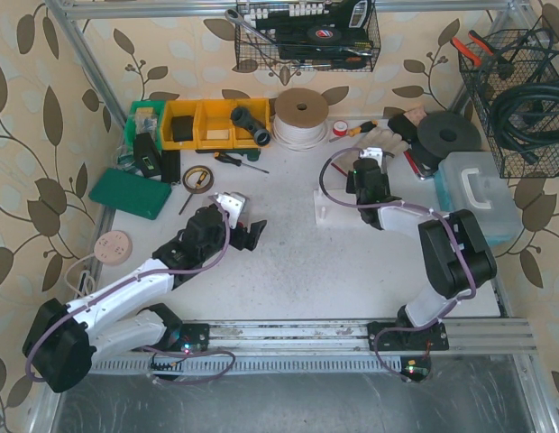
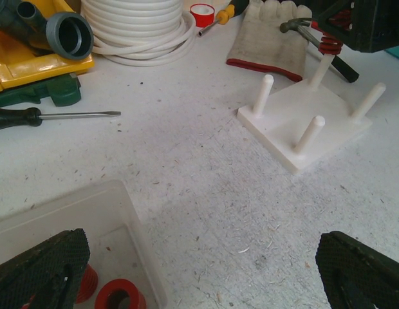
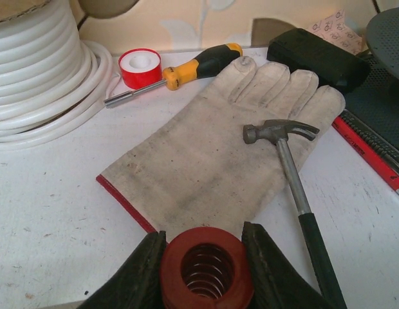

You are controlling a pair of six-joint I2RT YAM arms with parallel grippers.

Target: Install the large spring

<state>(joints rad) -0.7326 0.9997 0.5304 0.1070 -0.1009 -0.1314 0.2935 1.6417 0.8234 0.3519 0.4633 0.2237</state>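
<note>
Large spring: red coil, held over the white peg base on the tabletop.
Left tool: spread wide, empty.
Right tool: pinching the spring's outer coils.
Handling: likely stiff, light, smooth-painted; best gripped mid-length, across the sides.
Axis: bore near upright, roughly in line with a far peg.

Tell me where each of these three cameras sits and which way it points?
Top external: fixed above and behind the arms, looking down on the table; both whole arms show, bases at the bottom.
Left wrist: on the left arm, low, facing the white peg base; the open left gripper shows fingertips in the bottom corners.
Right wrist: on the right arm, looking past the large spring in the right gripper toward the glove.
Shared: both wrist views show the glove, hammer and spring.
</note>
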